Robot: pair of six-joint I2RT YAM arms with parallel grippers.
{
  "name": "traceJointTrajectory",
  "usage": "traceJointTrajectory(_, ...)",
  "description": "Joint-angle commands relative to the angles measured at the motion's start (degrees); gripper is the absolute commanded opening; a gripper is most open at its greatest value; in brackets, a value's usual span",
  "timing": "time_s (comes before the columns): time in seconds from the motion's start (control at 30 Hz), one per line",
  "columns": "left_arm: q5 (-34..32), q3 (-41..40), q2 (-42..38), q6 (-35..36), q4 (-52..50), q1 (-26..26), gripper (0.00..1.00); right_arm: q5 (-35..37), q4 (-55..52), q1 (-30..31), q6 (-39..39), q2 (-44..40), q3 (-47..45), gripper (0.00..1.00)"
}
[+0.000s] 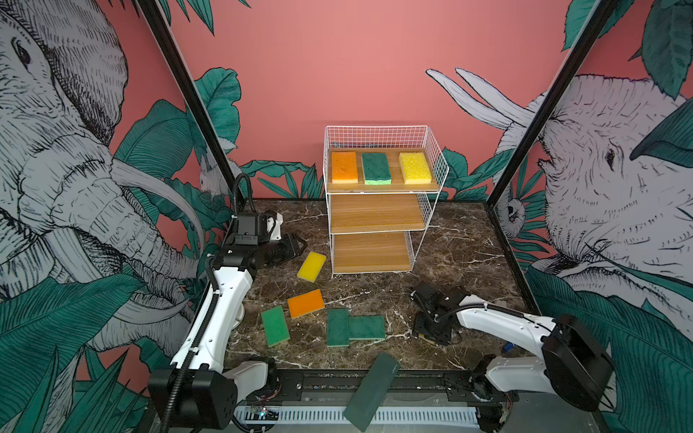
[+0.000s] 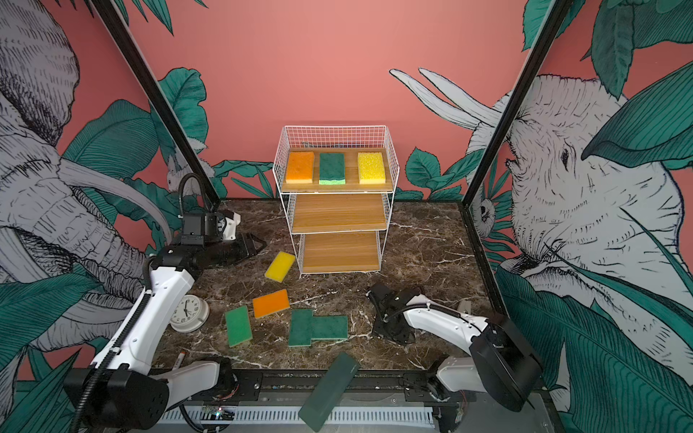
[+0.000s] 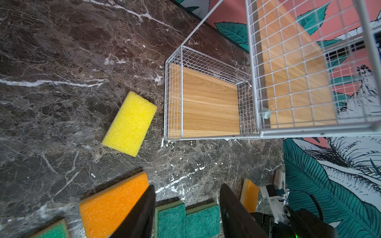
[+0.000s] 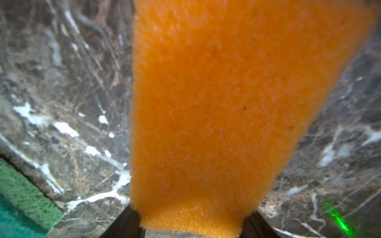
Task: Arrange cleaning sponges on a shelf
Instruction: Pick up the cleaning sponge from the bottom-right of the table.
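Right claw (image 4: 191, 224) tight around orange sponge (image 4: 226, 103) — left claw (image 3: 186, 214) agape, empty.

We see a coral-pink back wall (image 1: 337, 75) printed with teal leaves. The left wall carries a large grey line-drawn elephant and the right wall a rhinoceros among more teal foliage, and black frame posts (image 1: 180, 86) slant up at the corners. The desk (image 1: 461, 240) is dark brown marble veined with white. Along its near edge runs a black rail (image 1: 412, 386) above a white slotted strip (image 2: 375, 416). Light is even and soft.
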Motion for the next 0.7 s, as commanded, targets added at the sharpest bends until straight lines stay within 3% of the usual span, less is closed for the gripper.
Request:
traceJointTrajectory(0.0,0.4,1.9,-1.3,0.8,-0.8,0.4,0.52,1.5,-4.3,-0.3,-1.4,-1.4,1.8,0.65)
traceJointTrajectory(0.43,-0.6,3.3,-2.6,2.0,-2.3,0.4,0.52,4.5,-10.5,5.2,-2.7,-7.1,7.2,0.62)
traceJointTrajectory(0.67,-1.1,4.7,-3.7,3.4,-4.2,0.4,0.52,7.7,-16.6,11.3,-8.3,-3.5,19.9,0.61)
